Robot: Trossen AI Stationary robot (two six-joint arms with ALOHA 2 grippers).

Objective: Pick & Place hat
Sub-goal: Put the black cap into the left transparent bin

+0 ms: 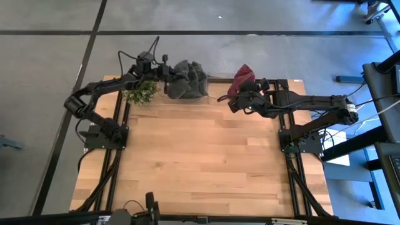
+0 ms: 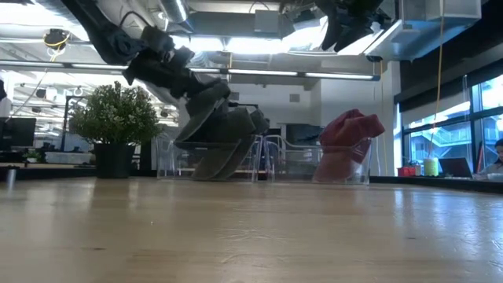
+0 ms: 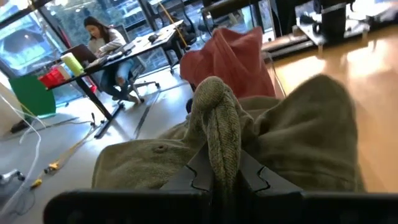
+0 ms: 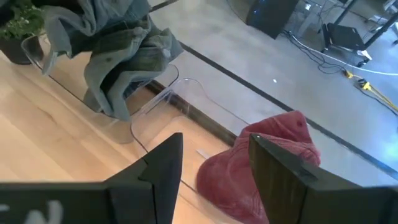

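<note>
An olive-grey hat sits crumpled at the table's far edge, over a clear plastic stand. My left gripper is shut on it, reaching in from the left beside a potted plant. A red hat is draped over a second clear stand to the right. My right gripper hovers open above the red hat's near side, raised high in the low view, and touches nothing. My left gripper pinches a thin edge of the olive hat's fabric between its two fingers. The fingers come slanting down from the table's left. The hat hangs below them; whether it still rests on the stand cannot be told.
The potted plant stands close to the left arm at the far left corner. Both clear stands line the far edge. The wooden tabletop stretches toward the near edge. A person sits at a desk in the room beyond.
</note>
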